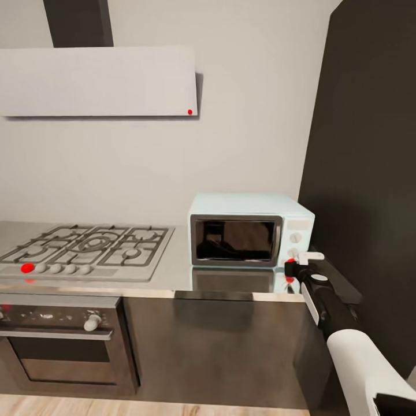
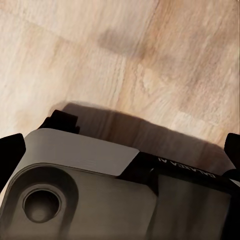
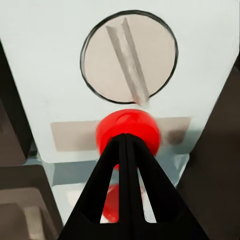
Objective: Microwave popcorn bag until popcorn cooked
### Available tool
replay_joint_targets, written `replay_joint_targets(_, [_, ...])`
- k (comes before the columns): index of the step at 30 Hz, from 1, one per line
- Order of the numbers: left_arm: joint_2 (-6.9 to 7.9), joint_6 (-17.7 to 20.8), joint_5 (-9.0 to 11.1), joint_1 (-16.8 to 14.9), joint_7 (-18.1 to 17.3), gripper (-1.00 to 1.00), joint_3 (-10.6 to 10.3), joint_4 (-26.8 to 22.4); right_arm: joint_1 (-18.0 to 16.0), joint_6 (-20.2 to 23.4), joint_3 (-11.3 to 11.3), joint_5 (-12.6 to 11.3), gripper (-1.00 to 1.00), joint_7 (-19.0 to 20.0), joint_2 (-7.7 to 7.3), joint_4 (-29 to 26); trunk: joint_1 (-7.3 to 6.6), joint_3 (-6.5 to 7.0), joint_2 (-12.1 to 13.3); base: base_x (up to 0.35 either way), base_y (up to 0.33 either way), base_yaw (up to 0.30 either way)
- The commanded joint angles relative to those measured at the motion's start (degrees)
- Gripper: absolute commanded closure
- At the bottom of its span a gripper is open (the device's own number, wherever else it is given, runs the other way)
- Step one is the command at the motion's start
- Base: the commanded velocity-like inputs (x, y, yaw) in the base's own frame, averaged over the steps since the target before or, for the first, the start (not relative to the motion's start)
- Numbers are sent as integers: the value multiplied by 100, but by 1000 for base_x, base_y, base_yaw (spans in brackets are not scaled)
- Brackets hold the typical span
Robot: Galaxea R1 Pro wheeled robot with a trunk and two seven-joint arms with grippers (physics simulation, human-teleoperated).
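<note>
Microwave (image 1: 251,234) sits on the countertop (image 1: 173,271) at the wall, door shut, dark glass w/ reflections; popcorn bag can't be made out behind the glass. White side panel at its 3 o'clock edge carries round knobs. In right wrist view a knob (image 3: 130,62) w/ a grey bar shows close up, and a red button (image 3: 129,132) sits just under it. Right gripper (image 3: 127,145) has its two dark fingers pressed together, nothing between them, tips touching or just at the red button. In head view the right gripper (image 1: 303,264) is at the microwave's 4 o'clock corner, by the panel. Gas hob (image 1: 86,248) lies at microwave's 9 o'clock, oven (image 1: 60,341) below it, white hood (image 1: 98,81) at 11 o'clock. Left wrist view: wood floor (image 2: 125,60) and robot base (image 2: 75,190); left pincer's fingers only at frame edges, apart.
</note>
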Motion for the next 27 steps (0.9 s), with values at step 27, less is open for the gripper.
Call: replay_joint_targets(27, [7, 10, 57, -3, -18, -100, -36, 0, -3, 3, 0, 67, 100, -5, -25, 153, 1, -6, -3, 23, 0, 0])
